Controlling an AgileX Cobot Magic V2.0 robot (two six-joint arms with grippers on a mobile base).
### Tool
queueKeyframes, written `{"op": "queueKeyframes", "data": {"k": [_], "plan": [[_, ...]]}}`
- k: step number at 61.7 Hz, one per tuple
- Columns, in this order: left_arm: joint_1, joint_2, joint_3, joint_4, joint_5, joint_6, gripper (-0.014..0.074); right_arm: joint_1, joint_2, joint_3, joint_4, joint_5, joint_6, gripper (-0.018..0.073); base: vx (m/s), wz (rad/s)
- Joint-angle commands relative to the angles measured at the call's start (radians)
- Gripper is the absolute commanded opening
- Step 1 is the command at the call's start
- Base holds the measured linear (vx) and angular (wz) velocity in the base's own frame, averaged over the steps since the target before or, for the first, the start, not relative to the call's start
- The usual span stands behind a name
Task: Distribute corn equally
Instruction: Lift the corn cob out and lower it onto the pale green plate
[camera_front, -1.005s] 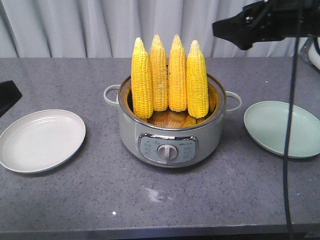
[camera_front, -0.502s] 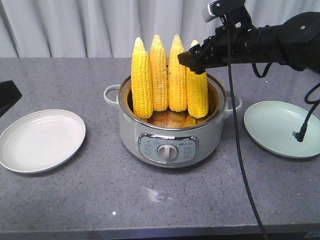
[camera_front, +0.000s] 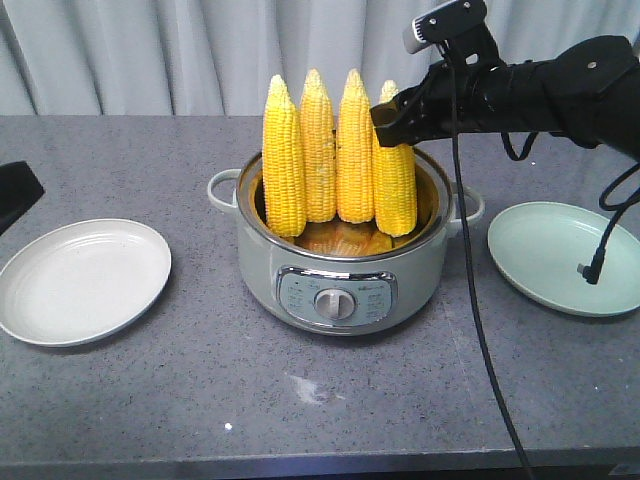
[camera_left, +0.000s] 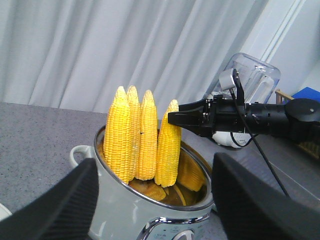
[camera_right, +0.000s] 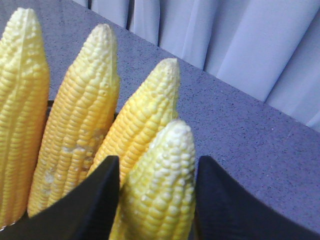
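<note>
Four yellow corn cobs stand upright in a grey cooker pot (camera_front: 340, 270) at the table's middle. My right gripper (camera_front: 390, 120) reaches in from the right and is shut on the upper part of the rightmost cob (camera_front: 396, 190); in the right wrist view its black fingers (camera_right: 95, 200) press both sides of that pale-tipped cob (camera_right: 160, 190). The other three cobs (camera_front: 318, 150) stand free to its left. My left gripper (camera_left: 152, 200) hangs open left of the pot, looking at the pot (camera_left: 125, 210) with nothing between its fingers.
A white plate (camera_front: 80, 280) lies left of the pot and a pale green plate (camera_front: 565, 255) lies right of it. Cables (camera_front: 470, 300) hang from the right arm across the table's right half. A clear jar (camera_left: 250, 75) stands behind. Curtains back the table.
The right arm swept in from the upper right to the rightmost cob and has closed on its top. The cobs and plates have not moved.
</note>
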Motion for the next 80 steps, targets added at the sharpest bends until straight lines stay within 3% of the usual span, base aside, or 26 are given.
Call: {"op": "queueKeyframes", "data": {"k": [1, 11, 30, 38, 50, 66, 72, 80], "plan": [[0.001, 0.003, -0.034, -0.047, 0.004, 0.003, 0.0475, -0.003, -0.043, -0.034, 0.024, -0.011, -0.006, 0.0156, 0.00, 0.00], [0.001, 0.003, -0.034, -0.047, 0.004, 0.003, 0.0475, -0.003, -0.043, -0.034, 0.024, 0.000, -0.006, -0.0015, 0.00, 0.00], [0.001, 0.003, -0.034, -0.047, 0.004, 0.003, 0.0475, -0.011, -0.197, -0.034, 0.028, -0.038, -0.005, -0.0008, 0.00, 0.00], [0.001, 0.003, -0.034, -0.047, 0.004, 0.003, 0.0475, -0.045, -0.316, -0.034, 0.032, -0.031, 0.056, -0.0008, 0.00, 0.00], [0.001, 0.003, -0.034, -0.047, 0.004, 0.003, 0.0475, -0.208, -0.494, -0.034, 0.022, 0.097, 0.220, -0.0006, 0.00, 0.00], [0.001, 0.003, -0.034, -0.047, 0.004, 0.003, 0.0475, -0.551, -0.505, -0.034, -0.070, 0.418, 0.452, -0.0004, 0.00, 0.00], [0.001, 0.003, -0.034, -0.047, 0.004, 0.003, 0.0475, -0.617, -0.450, -0.034, -0.073, 0.485, 0.455, -0.0004, 0.00, 0.00], [0.001, 0.003, -0.034, -0.047, 0.004, 0.003, 0.0475, -0.635, -0.332, -0.034, -0.074, 0.494, 0.454, -0.0004, 0.00, 0.00]]}}
